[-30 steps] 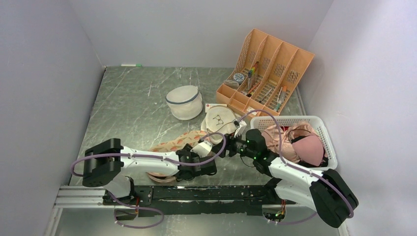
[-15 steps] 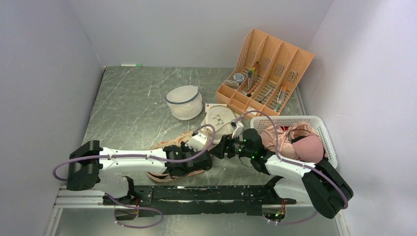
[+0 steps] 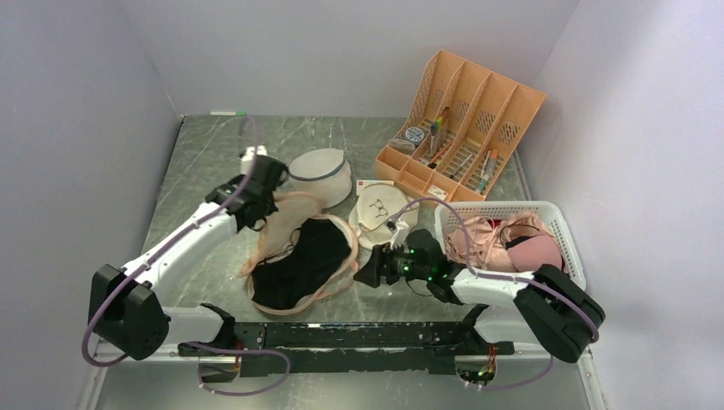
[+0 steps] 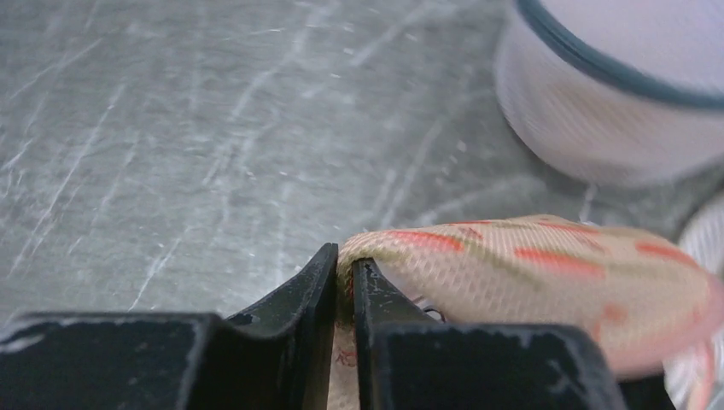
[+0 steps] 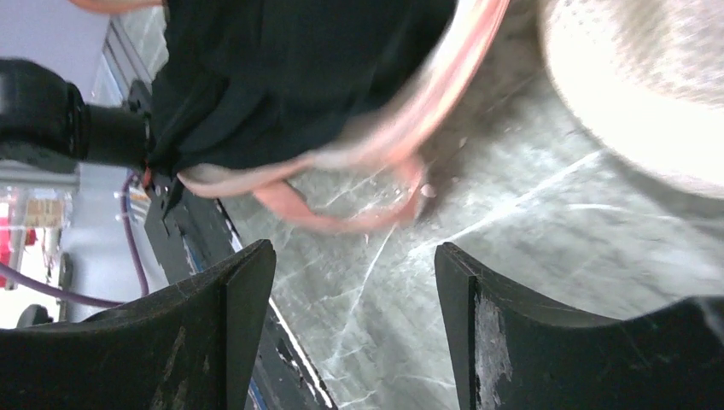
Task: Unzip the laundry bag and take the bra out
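Observation:
The beige laundry bag (image 3: 277, 226) with orange-red print and pink edging lies opened out at the table's middle left. The black bra (image 3: 303, 263) lies exposed on its lining. My left gripper (image 3: 260, 203) is shut on the bag's upper flap, holding it lifted toward the far left; in the left wrist view its jaws (image 4: 343, 273) pinch the printed fabric (image 4: 529, 265). My right gripper (image 3: 367, 273) is open and empty just right of the bag; the right wrist view (image 5: 354, 273) shows the bra (image 5: 282, 68) and pink zip edging (image 5: 359, 201) ahead of it.
A white dome mesh bag (image 3: 319, 177) with blue trim stands to the right of the left gripper. A round cream bag (image 3: 380, 213) with a glasses drawing lies beside the right arm. A white basket (image 3: 563, 231) of pink garments is at right, an orange organizer (image 3: 465, 128) at back right.
My left gripper has swung from the near edge to the far left, pulling the bag's flap open and exposing the black bra. My right gripper has backed off slightly.

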Controlling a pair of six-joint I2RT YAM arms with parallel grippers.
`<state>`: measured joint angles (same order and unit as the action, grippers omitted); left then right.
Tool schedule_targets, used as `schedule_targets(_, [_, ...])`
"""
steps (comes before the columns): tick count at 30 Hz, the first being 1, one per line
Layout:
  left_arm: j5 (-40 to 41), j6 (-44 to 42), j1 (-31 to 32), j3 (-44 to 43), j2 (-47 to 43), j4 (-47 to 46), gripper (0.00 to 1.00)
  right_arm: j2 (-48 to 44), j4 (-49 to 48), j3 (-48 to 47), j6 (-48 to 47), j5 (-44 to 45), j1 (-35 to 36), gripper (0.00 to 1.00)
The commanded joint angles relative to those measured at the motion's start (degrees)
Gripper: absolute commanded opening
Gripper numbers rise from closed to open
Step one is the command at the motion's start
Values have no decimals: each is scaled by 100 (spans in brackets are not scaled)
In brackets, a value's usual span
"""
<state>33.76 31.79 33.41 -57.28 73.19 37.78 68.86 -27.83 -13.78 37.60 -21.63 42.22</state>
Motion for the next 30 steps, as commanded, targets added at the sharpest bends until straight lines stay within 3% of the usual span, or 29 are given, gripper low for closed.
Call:
schedule_targets(1, [-1117,-219,-1383,-179,-28,-127,25,426,-386,-145,160,393,461,69])
schedule_targets(4, [-2150,-453,-2288,-117,-86,-187,29,815,-625,-165,252,406,509,68])
schedule_targets(5, [-2352,-549,-2465,-97,-116,-183,35,899,-654,-207,251,416,507,68])
schedule_targets(10, [-1980,-620,-2686,94,-472,46,92,1203,-741,-454,165,371,517,67])
schedule_targets(11, [-1782,-609,-2701,165,-591,83,98,1234,-735,-497,154,358,520,67])
schedule_targets(14, [-1445,-583,-2749,267,-1042,216,100,1259,-719,-574,115,350,531,66])
schedule_targets(19, [-2521,-889,-2748,674,-2010,-396,100,1306,-371,-899,-119,485,527,67])
schedule_targets(22, [-2659,-936,-2752,764,-2414,-656,100,1315,-37,-1224,-259,583,524,66])
schedule_targets(27, [-3056,-810,-2745,783,-2823,-851,100,1496,-1,-1586,-185,556,512,66])
schedule_targets(30, [-3795,-594,-2746,974,-2833,-1145,100,1793,-388,-1740,54,251,516,64])
